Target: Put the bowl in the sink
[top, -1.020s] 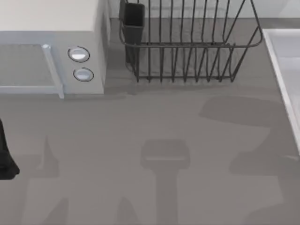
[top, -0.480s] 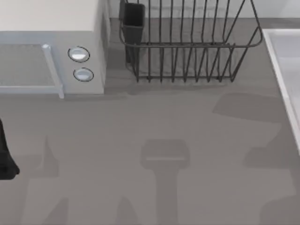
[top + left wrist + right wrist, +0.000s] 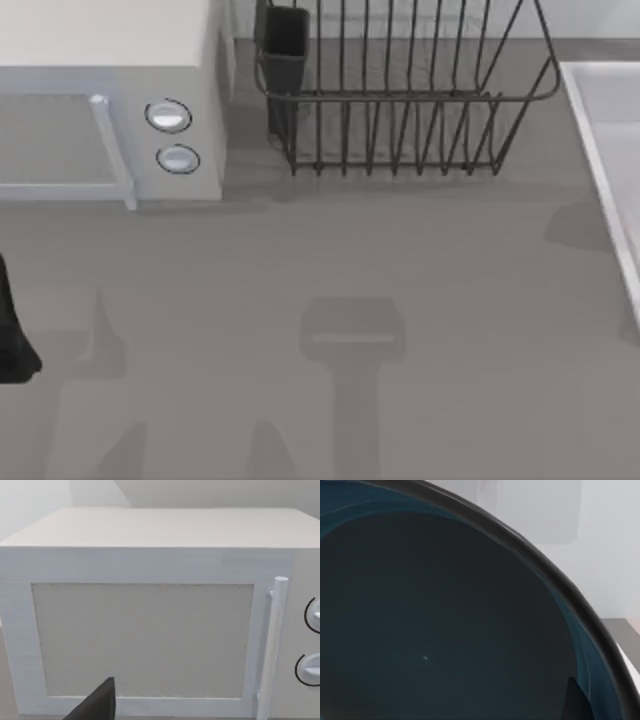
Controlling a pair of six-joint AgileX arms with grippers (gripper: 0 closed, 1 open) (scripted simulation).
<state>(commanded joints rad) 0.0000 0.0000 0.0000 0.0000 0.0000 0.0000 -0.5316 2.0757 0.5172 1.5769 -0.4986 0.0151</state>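
Bowl (image 3: 445,630) seen pressed close against right wrist camera, presumably carried by right end effector; grip state cannot be told. Sink (image 3: 612,150) lies at worktop's right edge. Left arm (image 3: 12,330) parked at left, beside microwave (image 3: 110,110).

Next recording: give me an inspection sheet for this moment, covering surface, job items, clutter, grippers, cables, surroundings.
Surface: grey table, arm shadows on it.
Job's things: bowl close before the right wrist camera, dark blue inside; sink at the table's right edge.
Clutter: microwave back left, door shut; dish rack at the back.
Grippers: left gripper parked at the left edge; one fingertip faces the microwave.
Cables: nothing seen.
Surroundings: pale wall.
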